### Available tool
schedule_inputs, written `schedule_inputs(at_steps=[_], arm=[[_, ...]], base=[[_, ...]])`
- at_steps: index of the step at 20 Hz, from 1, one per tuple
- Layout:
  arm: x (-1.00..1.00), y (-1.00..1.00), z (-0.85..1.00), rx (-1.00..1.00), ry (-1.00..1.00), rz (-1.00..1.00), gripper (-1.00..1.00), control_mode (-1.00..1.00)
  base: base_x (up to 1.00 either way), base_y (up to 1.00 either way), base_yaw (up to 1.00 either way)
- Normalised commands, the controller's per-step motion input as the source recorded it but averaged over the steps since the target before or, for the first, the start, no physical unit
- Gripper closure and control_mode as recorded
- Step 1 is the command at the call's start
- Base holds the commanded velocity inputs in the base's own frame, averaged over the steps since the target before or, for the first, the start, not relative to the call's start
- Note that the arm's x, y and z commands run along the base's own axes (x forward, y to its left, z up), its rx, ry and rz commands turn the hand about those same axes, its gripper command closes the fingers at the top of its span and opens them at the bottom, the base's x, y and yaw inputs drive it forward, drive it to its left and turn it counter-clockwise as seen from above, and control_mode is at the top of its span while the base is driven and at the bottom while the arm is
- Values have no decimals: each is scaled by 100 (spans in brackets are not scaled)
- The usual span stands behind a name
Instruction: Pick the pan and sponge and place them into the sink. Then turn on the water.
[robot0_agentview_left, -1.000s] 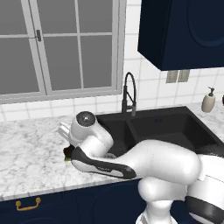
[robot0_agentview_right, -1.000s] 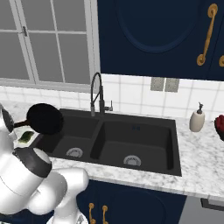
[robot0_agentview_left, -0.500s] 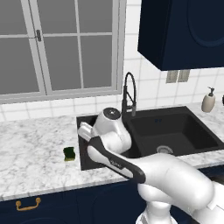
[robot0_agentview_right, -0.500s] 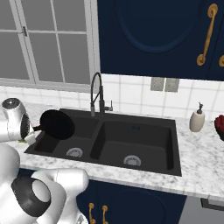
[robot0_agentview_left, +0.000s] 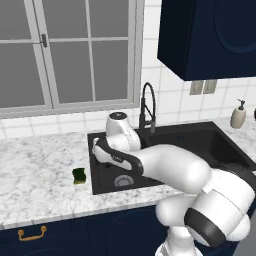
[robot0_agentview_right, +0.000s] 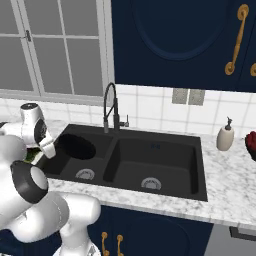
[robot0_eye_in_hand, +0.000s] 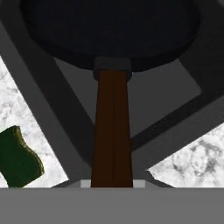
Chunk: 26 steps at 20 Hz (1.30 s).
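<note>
I see the gripper (robot0_eye_in_hand: 112, 183) clamped on the reddish-brown handle of the pan (robot0_eye_in_hand: 109, 35); the black pan hangs over the left basin of the sink (robot0_agentview_right: 150, 155). Sponge (robot0_agentview_left: 79, 175) lies green side up on the marble counter (robot0_agentview_left: 35, 175), just left of the sink.

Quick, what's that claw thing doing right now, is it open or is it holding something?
Gripper: closed on the handle of the pan, held over the sink.
</note>
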Motion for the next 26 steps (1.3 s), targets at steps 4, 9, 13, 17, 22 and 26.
schedule_inputs(at_steps=[4,9,13,17,22,26], arm=[[54,-18,-46,-1,5,3,100,-100],[44,-11,-61,0,0,2,100,-100],[35,0,-66,0,-1,4,100,-100],[20,-10,-55,0,-3,1,100,-100],[16,-21,-42,0,-3,0,100,-100],[15,-6,-50,0,-5,0,100,-100]], base=[[0,0,0],[0,0,0],[0,0,0],[0,0,0],[0,0,0],[0,0,0]])
